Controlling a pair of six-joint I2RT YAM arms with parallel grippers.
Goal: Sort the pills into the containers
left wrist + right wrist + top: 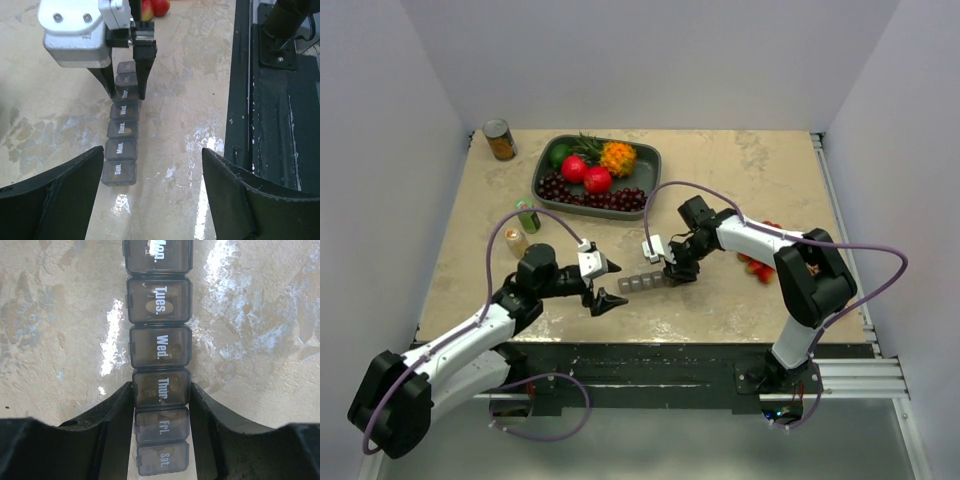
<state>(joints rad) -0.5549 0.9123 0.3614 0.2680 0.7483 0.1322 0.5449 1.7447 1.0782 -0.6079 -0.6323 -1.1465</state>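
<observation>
The containers are a grey strip of day-marked lidded compartments (pixel 638 284) lying on the beige table. All lids look shut. A pale pill (pixel 152 307) shows through the Tues. lid. My right gripper (pixel 670 275) is shut on the strip; in the right wrist view its jaws (pixel 161 390) press both sides of the Thur. compartment. My left gripper (pixel 612 286) is open and empty, raised near the strip's Sun. end. In the left wrist view (pixel 152 150) the Sun. compartment (pixel 118 172) lies just inside its left finger (pixel 75 185). No loose pills are in view.
A dark grey fruit tray (pixel 645 160) stands at the back centre. A tin can (pixel 500 140) is at the back left. A green can (pixel 527 216) and a small jar (pixel 515 240) stand behind my left arm. Red items (pixel 760 268) lie by my right arm.
</observation>
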